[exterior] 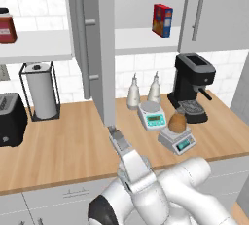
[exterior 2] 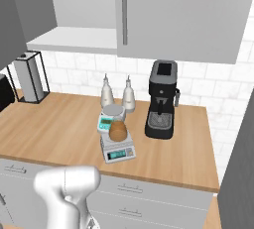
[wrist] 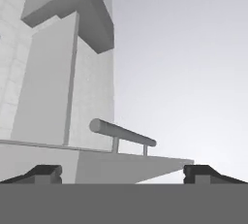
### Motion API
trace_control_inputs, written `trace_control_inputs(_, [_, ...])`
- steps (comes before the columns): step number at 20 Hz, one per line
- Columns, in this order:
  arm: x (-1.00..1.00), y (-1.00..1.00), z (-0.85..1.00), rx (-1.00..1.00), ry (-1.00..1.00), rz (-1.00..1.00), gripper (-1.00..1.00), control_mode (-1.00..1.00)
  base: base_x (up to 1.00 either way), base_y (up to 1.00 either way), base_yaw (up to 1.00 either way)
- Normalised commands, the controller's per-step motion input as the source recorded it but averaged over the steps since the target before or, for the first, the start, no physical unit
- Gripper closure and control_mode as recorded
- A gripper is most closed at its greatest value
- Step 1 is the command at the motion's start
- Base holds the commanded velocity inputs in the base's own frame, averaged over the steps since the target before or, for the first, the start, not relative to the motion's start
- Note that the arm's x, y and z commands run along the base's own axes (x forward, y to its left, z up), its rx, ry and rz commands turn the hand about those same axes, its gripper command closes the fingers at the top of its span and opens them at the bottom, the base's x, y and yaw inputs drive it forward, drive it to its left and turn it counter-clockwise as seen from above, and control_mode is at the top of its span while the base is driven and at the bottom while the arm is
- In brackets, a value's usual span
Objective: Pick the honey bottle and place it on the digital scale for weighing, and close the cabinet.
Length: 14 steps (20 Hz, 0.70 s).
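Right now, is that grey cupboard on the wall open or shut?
Open. One door of the cabinet swings out edge-on over the counter, baring the shelf and a red-and-blue box.

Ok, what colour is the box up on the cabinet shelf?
The box is red and blue, with a yellowish patch on its front; the left base view shows it best.

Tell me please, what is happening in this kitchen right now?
A white robot arm is working at a wooden counter. The honey bottle already sits on the digital scale, beside the coffee machine. The open door of the cabinet stands out over the counter. The gripper is open and empty, just below that door's lower edge; the hand view looks up at the door and its bar handle. Closing the cabinet is what remains.
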Motion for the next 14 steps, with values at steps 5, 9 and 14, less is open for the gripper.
trace_control_inputs(5, [-0.91, 0.57, 0.04, 0.00, -0.11, 0.00, -1.00, -1.00, 0.00, 0.00, 0.00])
trace_control_inputs(9, [-0.19, 0.84, -0.02, 0.00, 0.00, 0.00, -1.00, -1.00, 0.00, 0.00, 0.00])
trace_control_inputs(14, [0.29, 0.91, 0.05, 0.00, 0.08, -0.02, -1.00, -1.00, 0.00, 0.00, 0.00])
